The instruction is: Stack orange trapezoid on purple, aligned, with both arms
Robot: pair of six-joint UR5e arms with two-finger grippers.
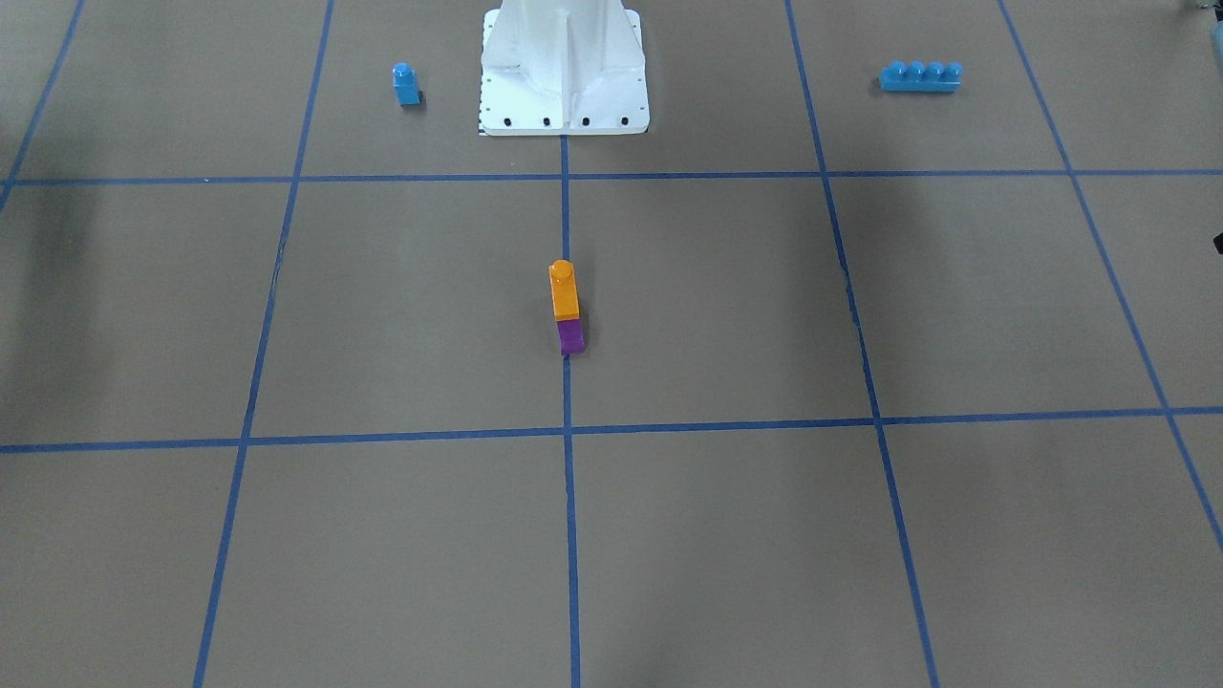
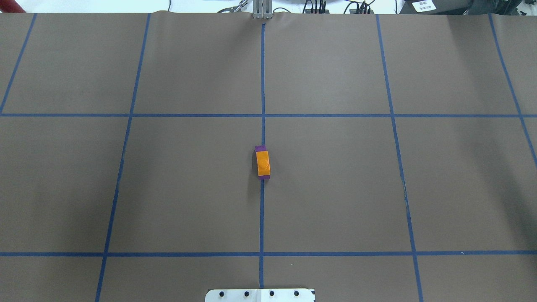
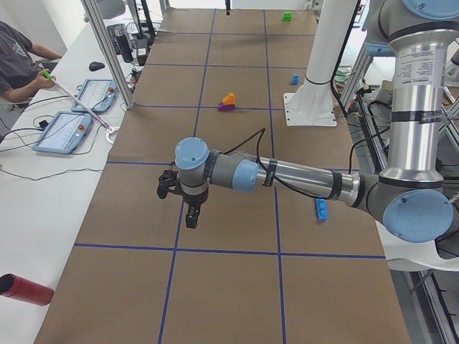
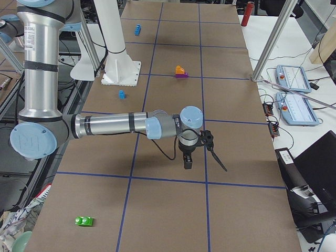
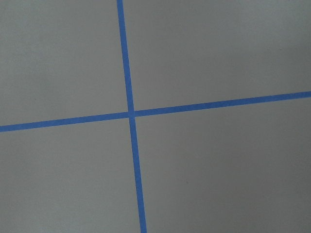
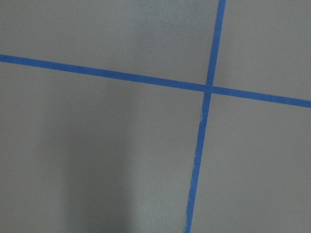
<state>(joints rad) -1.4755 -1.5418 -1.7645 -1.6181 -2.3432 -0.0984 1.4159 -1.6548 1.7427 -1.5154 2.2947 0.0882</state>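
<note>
You have the orange trapezoid (image 1: 564, 291) sitting on the purple (image 1: 570, 337) block at the middle of the worktop (image 1: 287, 535), right on the centre tape line. From overhead a thin purple margin shows at both ends of the orange, so I judge the stack made and close to square. What is left for you is checking: look along the long sides for overhang. If you correct it, pin the purple with one tool and nudge the orange with the other, gently, since both blocks are glossy and would likely slide. The left tool (image 3: 191, 215) and the right tool (image 4: 188, 160) hang over tape crossings well apart from the stack. They show only from the table ends, so I cannot tell whether either is spread or pressed together. There is open room all round the stack; the small blue block (image 1: 406, 84) and long blue brick (image 1: 920, 76) sit far back, either side of the white pedestal (image 1: 564, 72).
</note>
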